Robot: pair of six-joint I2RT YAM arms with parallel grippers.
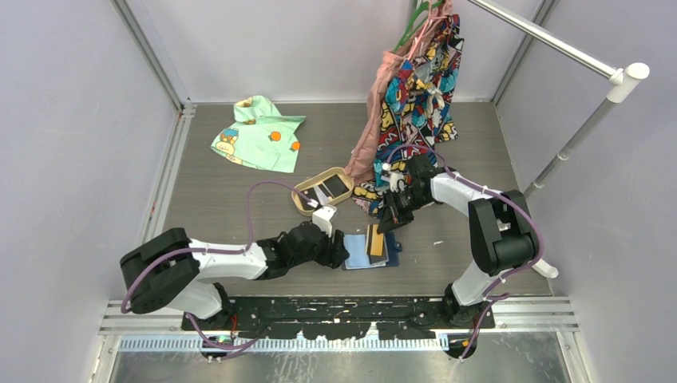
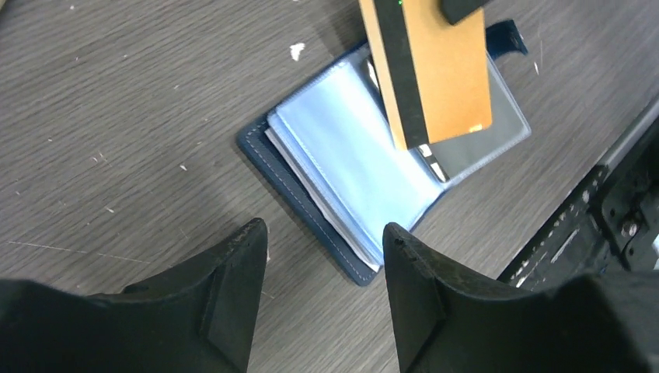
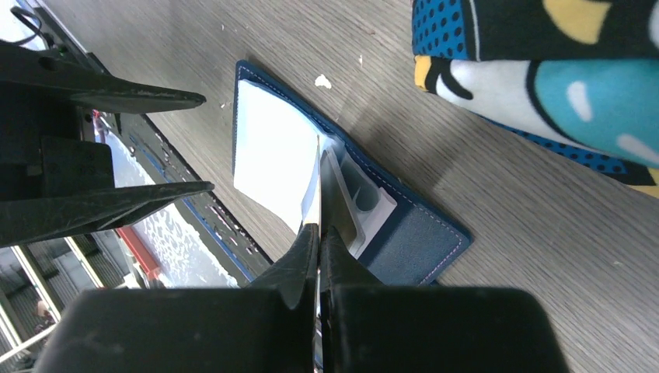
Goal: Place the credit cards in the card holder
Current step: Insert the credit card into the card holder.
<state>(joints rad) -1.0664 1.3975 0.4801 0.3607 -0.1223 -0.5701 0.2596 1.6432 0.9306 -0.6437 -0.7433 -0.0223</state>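
White tubular links (image 1: 227,259) are joined by bulky black joint housings (image 1: 499,231). Purple cables (image 1: 271,183) are looped alongside, and tapered black fingers (image 2: 233,295) are fitted.

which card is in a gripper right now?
The orange-yellow card, pinched in the right gripper at the open card holder. The dark cards lie in the tan tray, unheld.
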